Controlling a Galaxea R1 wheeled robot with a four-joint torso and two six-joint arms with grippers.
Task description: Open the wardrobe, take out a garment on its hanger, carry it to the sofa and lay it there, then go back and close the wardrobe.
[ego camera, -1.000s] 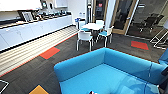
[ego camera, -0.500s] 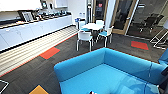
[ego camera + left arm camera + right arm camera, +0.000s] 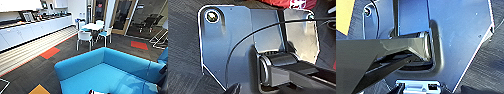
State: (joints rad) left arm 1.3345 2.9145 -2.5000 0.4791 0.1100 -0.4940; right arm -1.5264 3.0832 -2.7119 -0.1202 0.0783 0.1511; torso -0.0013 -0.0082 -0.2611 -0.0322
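Nearest to us in the head view, a small patch of maroon and white, part of our own arm, peeks in at the lower edge just in front of the sofa (image 3: 105, 72). The left wrist view catches a red strip with a white mark (image 3: 285, 3) beyond the robot's dark plate, above grey carpet. We cannot tell whether either arm's jaws are open or closed. The bright blue sofa spreads wide before us, its seat bare and its rounded backrest wrapping the corner. Past it lie dark carpet (image 3: 32, 72) with orange tiles (image 3: 50, 52), then a round white table (image 3: 92, 26) with white chairs (image 3: 84, 37). A long dark worktop (image 3: 32, 28) runs along the left wall, and glass doors (image 3: 122, 15) stand farthest off.
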